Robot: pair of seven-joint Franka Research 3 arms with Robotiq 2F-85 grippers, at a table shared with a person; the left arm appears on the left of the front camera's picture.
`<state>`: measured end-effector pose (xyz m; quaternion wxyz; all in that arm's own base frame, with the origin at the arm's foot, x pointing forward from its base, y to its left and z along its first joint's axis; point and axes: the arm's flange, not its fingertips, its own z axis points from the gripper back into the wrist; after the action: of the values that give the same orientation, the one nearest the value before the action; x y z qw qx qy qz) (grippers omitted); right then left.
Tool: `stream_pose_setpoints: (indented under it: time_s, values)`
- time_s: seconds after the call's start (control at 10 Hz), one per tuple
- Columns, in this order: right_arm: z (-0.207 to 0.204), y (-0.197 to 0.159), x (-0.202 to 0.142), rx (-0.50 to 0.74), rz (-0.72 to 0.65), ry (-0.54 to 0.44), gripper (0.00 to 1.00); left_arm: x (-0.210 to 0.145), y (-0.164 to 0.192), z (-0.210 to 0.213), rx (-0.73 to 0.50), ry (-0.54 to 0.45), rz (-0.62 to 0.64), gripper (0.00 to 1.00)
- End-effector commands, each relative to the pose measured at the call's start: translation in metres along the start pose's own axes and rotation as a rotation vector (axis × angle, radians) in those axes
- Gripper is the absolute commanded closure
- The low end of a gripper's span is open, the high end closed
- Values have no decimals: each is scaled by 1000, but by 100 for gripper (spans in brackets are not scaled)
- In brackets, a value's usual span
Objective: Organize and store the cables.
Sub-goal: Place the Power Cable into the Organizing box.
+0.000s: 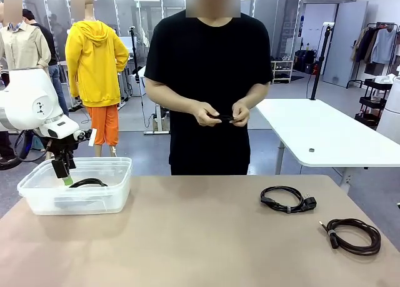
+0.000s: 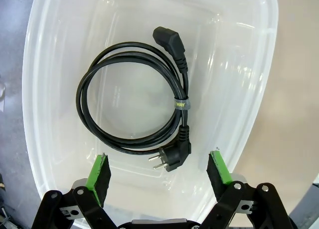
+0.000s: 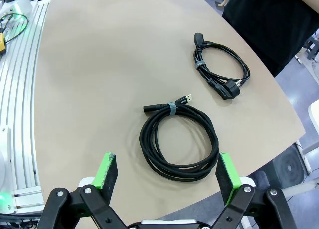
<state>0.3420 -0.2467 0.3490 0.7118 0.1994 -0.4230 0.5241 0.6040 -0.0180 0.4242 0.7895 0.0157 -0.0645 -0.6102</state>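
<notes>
- We see the first cable [image 2: 180,105] lying flat on the floor of a clear plastic box [image 2: 249,64]. It is a thin black cord wound in a round coil and tied with a dark band that carries pale print. One end has an angled socket plug and the other a two-pin plug.
- The left tool [image 2: 159,161] hangs over the box with its green pads spread wide and nothing between them.
- From the front, the box [image 1: 112,193] sits at the left end of the desk [image 1: 187,237].
- The second cable [image 1: 289,199], a black coil with a round plug, lies on the desk right of the middle.
- The third cable [image 1: 353,235], a thicker dark coil with small plug ends, lies near it, closer to the right edge.
- The right tool [image 3: 167,161] hovers off to the side of the third cable [image 3: 212,144], wide open and empty.
- The person's hands [image 1: 222,115] hold something small and dark that we cannot identify.
</notes>
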Motion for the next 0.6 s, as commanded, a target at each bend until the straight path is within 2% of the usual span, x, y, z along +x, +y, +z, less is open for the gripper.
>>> stream_pose_setpoints:
  time_s: [0.0, 0.1, 0.3, 0.4, 0.5]
  values:
    - [1, 2, 3, 7, -13, 18, 0, -3, 1, -1, -3, 1, -12, 2]
    - [1, 2, 3, 7, -13, 18, 0, 0, 0, 0, 0, 0, 0, 2]
    - [1, 2, 3, 7, -13, 18, 0, -3, 2, 48, 78, -29, 61, 2]
    - [1, 2, 3, 7, -13, 18, 0, -10, -7, 73, 68, -66, 78, 2]
    - [1, 2, 3, 7, -13, 18, 0, -19, -26, 98, 21, -183, 51, 2]
